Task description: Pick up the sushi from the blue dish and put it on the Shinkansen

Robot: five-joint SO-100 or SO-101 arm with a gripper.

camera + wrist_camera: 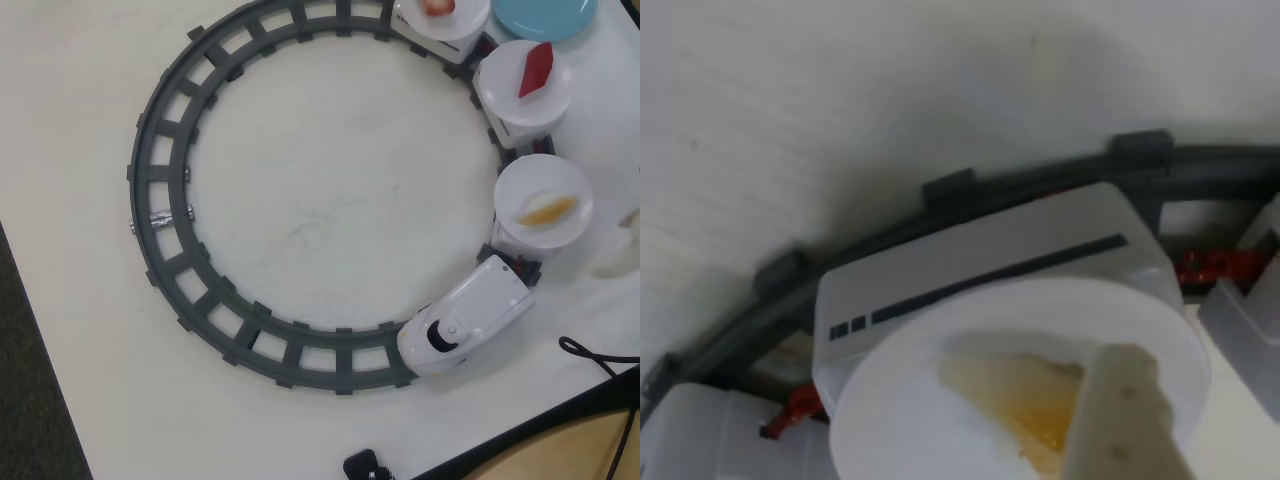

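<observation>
The red sushi (535, 70) lies on a round white plate (505, 95) on a car of the Shinkansen (465, 320), which stands on the right side of the grey ring track (160, 215) in the overhead view. The blue dish (545, 15) at the top right looks empty. Another car's plate (520, 195) carries a pale yellow-orange piece (548, 209). In the wrist view one pale finger (1125, 410) of my gripper hangs just over that plate (900, 400) and piece (1030, 400). The other finger is out of view, and nothing shows in the gripper.
A third plate (465, 20) at the top holds a pink-and-white piece (437, 6). A black cable (590, 355) and a black part (365, 465) lie near the front edge. Dark floor (30, 400) runs along the left. A pale blur (625, 240) sits at the right edge.
</observation>
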